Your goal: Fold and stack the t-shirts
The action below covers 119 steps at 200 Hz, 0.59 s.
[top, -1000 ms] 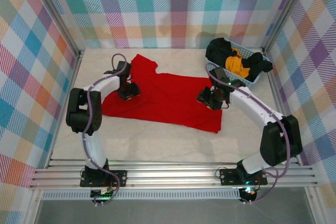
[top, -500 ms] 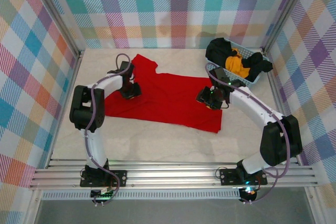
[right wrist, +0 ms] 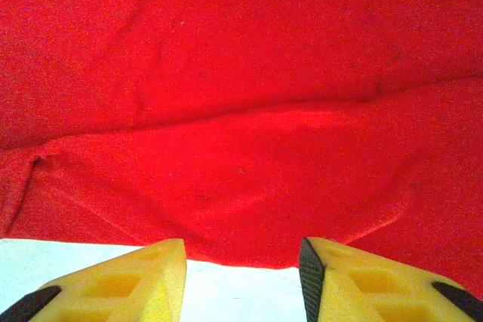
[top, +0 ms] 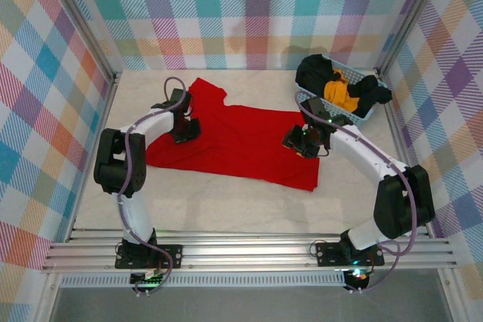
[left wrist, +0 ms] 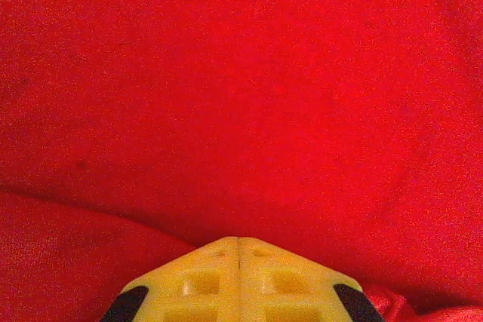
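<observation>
A bright red t-shirt (top: 241, 141) lies spread flat across the middle of the table. My left gripper (top: 185, 130) rests low on its left part. In the left wrist view that gripper (left wrist: 239, 240) is shut, yellow tips pressed together over the red cloth (left wrist: 241, 96), with no cloth showing between them. My right gripper (top: 300, 143) sits at the shirt's right edge. In the right wrist view it (right wrist: 241, 246) stands open, with the shirt's hem (right wrist: 241, 179) just ahead of the tips and bare table between them. Black (top: 315, 73) and orange-yellow (top: 341, 90) shirts are heaped in the basket.
The light blue lattice basket (top: 356, 118) stands at the back right, close behind my right arm. Plaid walls enclose the table on three sides. Pale bare table (top: 226, 205) runs along the front, between the shirt and the arm bases.
The left arm's elbow swung slightly right and back again, while its gripper stayed on the shirt's left part. The right arm and the shirt have not moved.
</observation>
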Each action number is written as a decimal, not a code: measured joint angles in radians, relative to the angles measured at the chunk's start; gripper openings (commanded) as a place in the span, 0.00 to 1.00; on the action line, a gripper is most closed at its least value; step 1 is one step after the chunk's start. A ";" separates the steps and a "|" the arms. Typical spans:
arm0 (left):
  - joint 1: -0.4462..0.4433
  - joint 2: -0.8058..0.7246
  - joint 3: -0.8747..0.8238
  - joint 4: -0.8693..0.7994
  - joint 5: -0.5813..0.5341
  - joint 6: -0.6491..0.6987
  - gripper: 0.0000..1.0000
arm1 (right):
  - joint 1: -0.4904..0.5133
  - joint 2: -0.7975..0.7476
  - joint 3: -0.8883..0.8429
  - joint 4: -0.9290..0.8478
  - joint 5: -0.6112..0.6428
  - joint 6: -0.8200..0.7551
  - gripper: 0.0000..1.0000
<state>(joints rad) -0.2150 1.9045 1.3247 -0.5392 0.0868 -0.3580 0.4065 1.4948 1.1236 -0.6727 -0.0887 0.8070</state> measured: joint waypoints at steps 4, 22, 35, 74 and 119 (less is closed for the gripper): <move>-0.001 0.000 0.000 0.000 -0.002 0.000 0.00 | 0.000 0.000 0.000 0.000 0.000 0.000 0.44; -0.006 -0.002 0.018 -0.018 -0.019 0.013 0.00 | 0.000 0.000 0.000 0.000 0.000 0.000 0.44; -0.017 -0.002 0.054 -0.039 -0.034 0.029 0.00 | 0.000 0.000 0.000 0.000 0.000 0.000 0.44; -0.084 0.026 0.249 -0.070 -0.089 0.114 0.00 | 0.000 -0.012 -0.002 -0.001 0.001 0.004 0.44; -0.188 0.169 0.457 -0.098 -0.186 0.257 0.00 | 0.000 -0.021 -0.002 -0.001 0.001 0.008 0.44</move>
<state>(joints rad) -0.4034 2.0735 1.7817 -0.6373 -0.0990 -0.1013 0.4065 1.4734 1.1217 -0.6739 -0.0875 0.8146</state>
